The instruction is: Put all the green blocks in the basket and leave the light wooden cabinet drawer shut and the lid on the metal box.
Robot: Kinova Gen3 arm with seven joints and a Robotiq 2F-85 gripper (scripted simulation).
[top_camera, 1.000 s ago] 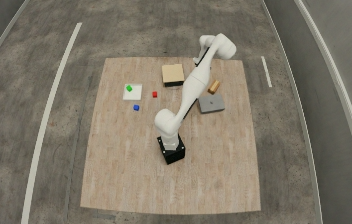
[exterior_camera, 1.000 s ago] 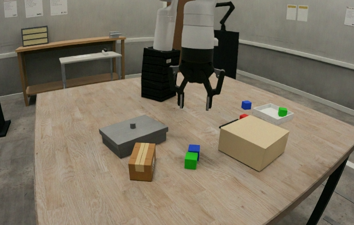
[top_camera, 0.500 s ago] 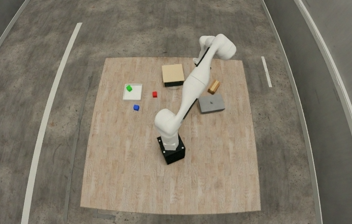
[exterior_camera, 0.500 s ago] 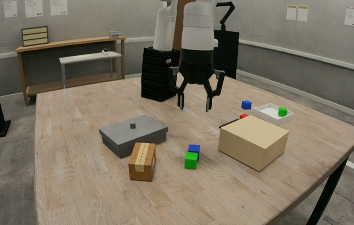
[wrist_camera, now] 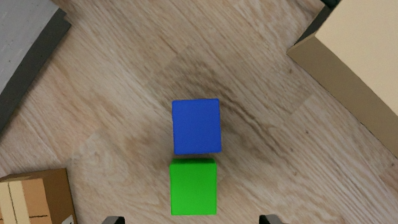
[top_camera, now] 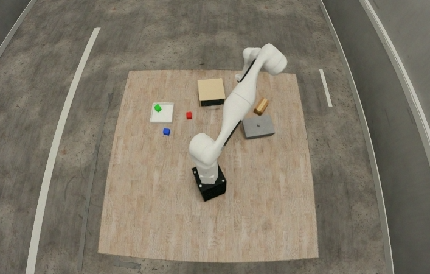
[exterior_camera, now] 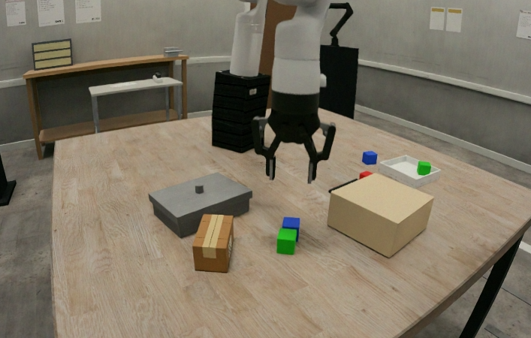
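Observation:
My gripper [exterior_camera: 291,180] [wrist_camera: 192,220] is open and empty, above the table. A green block [exterior_camera: 286,241] [wrist_camera: 193,187] stands on the table close beside a blue block [exterior_camera: 291,223] [wrist_camera: 197,126]; the arm hides both in the top view. Another green block [top_camera: 157,108] [exterior_camera: 423,167] is inside the white basket [top_camera: 162,121] [exterior_camera: 397,176], near a corner. The light wooden cabinet [top_camera: 210,87] [exterior_camera: 380,197] [wrist_camera: 370,40] has its dark drawer front towards the arm's base; the drawer looks shut. The metal box [exterior_camera: 213,213] bears its grey lid [top_camera: 264,126] [exterior_camera: 221,188]. The insides of both are hidden.
A cardboard box [top_camera: 261,106] [exterior_camera: 212,245] [wrist_camera: 35,197] stands beside the metal box. A red block [top_camera: 189,115] [exterior_camera: 366,174] lies between cabinet and basket. Another blue block [top_camera: 166,131] [exterior_camera: 369,157] lies near the basket. The black drawer handle [exterior_camera: 343,185] sticks out from the cabinet.

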